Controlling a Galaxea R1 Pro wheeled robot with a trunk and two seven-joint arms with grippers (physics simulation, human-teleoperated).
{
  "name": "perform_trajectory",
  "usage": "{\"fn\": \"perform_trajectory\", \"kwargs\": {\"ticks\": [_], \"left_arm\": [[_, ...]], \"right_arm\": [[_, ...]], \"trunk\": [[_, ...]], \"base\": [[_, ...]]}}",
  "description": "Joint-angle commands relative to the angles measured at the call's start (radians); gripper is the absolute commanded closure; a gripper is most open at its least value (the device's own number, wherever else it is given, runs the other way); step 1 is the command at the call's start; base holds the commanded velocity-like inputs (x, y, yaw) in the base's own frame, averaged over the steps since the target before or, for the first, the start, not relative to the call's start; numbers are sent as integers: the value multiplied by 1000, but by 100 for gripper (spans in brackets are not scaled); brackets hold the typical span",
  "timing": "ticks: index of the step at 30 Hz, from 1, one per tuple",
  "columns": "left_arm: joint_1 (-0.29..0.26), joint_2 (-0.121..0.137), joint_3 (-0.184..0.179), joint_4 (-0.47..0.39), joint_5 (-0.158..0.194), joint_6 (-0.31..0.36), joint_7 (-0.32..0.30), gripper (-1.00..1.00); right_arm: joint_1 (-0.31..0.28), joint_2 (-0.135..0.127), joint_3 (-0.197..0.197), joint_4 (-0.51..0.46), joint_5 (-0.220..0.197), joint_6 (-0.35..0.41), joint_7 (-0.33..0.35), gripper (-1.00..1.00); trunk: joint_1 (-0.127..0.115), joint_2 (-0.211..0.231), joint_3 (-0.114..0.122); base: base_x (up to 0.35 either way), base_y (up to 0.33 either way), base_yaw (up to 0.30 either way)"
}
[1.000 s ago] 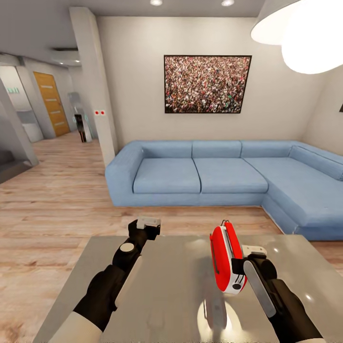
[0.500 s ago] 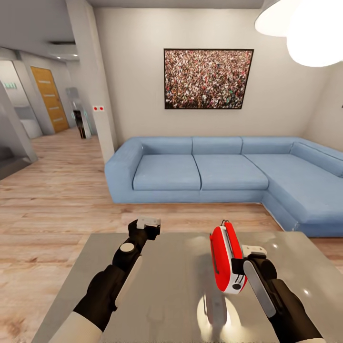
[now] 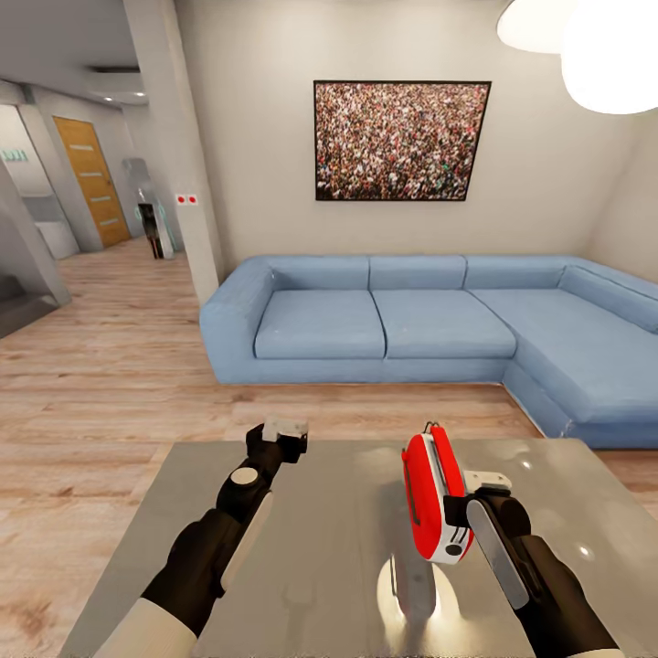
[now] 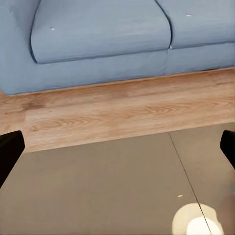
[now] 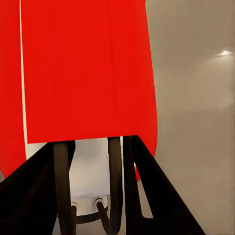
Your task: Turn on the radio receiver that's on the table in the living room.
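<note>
Rounded glossy red radio receiver (image 3: 433,493), mirror-grey table (image 3: 329,548).

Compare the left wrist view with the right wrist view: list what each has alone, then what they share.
Left wrist alone: the blue sofa, a strip of wood floor, and the left gripper open, its dark fingers far apart over bare tabletop. Right wrist alone: the red radio up close, with its white end and thin metal handle between the right gripper's fingers, which close on it. Shared: the glossy grey table with light glints.
</note>
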Motion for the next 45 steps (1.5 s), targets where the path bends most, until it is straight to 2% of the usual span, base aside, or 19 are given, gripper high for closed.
{"fn": "perform_trajectory", "kwargs": {"ticks": [1, 20, 32, 39, 45], "left_arm": [[0, 0, 0, 0, 0, 0, 0, -100], [0, 0, 0, 0, 0, 0, 0, -100], [0, 0, 0, 6, 0, 0, 0, -100], [0, 0, 0, 12, 0, 0, 0, -100], [0, 0, 0, 16, 0, 0, 0, -100]], "right_arm": [[0, 0, 0, 0, 5, 0, 1, 100], [0, 0, 0, 0, 5, 0, 1, 100], [0, -4, -3, 24, 5, -2, 1, 100], [0, -3, -5, 103, 5, -6, 4, 100], [0, -3, -5, 118, 5, -8, 5, 100]], "trunk": [[0, 0, -2], [0, 0, -29], [0, 0, -31], [0, 0, -31], [0, 0, -31]], "base": [[0, 0, 0], [0, 0, 0], [0, 0, 0], [0, 0, 0], [0, 0, 0]]}}
